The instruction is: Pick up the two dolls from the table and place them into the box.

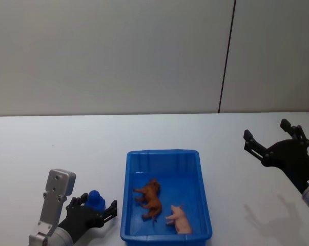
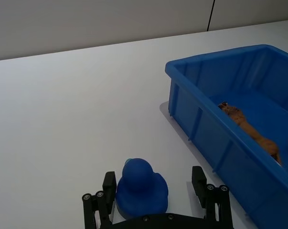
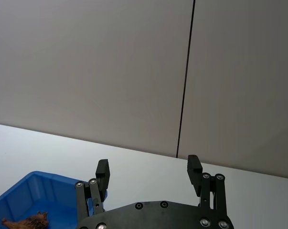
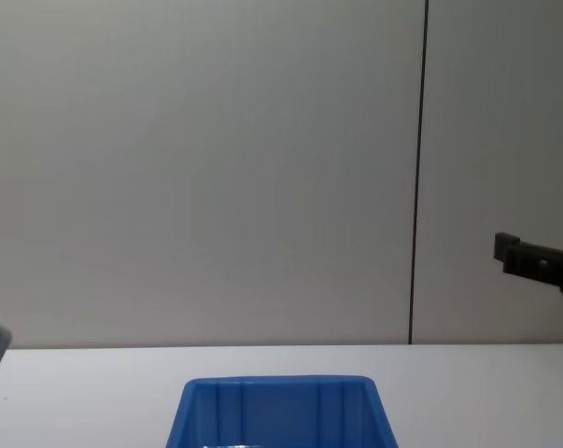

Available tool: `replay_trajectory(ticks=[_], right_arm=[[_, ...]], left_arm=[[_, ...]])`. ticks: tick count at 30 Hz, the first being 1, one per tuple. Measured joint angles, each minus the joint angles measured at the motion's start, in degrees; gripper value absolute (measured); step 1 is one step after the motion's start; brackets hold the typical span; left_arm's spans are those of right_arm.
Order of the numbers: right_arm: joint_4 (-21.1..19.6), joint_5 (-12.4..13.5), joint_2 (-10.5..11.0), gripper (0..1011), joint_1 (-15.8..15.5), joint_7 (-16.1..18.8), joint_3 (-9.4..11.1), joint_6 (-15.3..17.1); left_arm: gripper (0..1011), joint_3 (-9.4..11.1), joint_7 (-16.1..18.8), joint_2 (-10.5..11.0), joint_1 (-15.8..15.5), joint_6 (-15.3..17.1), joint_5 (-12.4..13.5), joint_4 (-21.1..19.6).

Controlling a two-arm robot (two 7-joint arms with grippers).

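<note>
Low at the head view's left, the left gripper (image 1: pixel 95 207) is straddling a blue duck toy (image 1: pixel 95 199), fingers spread, on the table (image 1: pixel 41 148); squeezing evenly suits. Brown doll (image 1: pixel 150 199) and pink doll (image 1: pixel 179 219) are lying in the box (image 1: pixel 203 205). Right gripper (image 1: pixel 272 138) is hanging open.

Four views (shared: box (image 1: pixel 164 154))

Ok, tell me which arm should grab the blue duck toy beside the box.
Left. The left tool, open, straddles the blue duck on the table, beside the box. The right tool is open too, but raised beyond the box's other side.
</note>
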Motion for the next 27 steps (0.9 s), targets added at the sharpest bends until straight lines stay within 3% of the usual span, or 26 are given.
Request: replay_trajectory(ticks=[12, 19, 24, 27], right_arm=[[0.00, 0.00, 0.00, 1001, 0.00, 0.00, 0.00, 0.00], [0.00, 0.00, 0.00, 1001, 0.00, 0.00, 0.00, 0.00], [0.00, 0.00, 0.00, 1001, 0.00, 0.00, 0.00, 0.00], [0.00, 0.00, 0.00, 1001, 0.00, 0.00, 0.00, 0.00]], left_arm=[[1001, -0.08, -0.79, -1.00, -1.76, 1.36, 2.22, 2.49], [883, -0.16, -0.89, -1.21, -2.22, 1.74, 2.80, 3.06], [737, -0.22, -0.94, -1.33, -2.46, 1.94, 3.10, 3.36], [721, -0.24, -0.98, -1.37, -2.55, 2.04, 3.22, 3.49]])
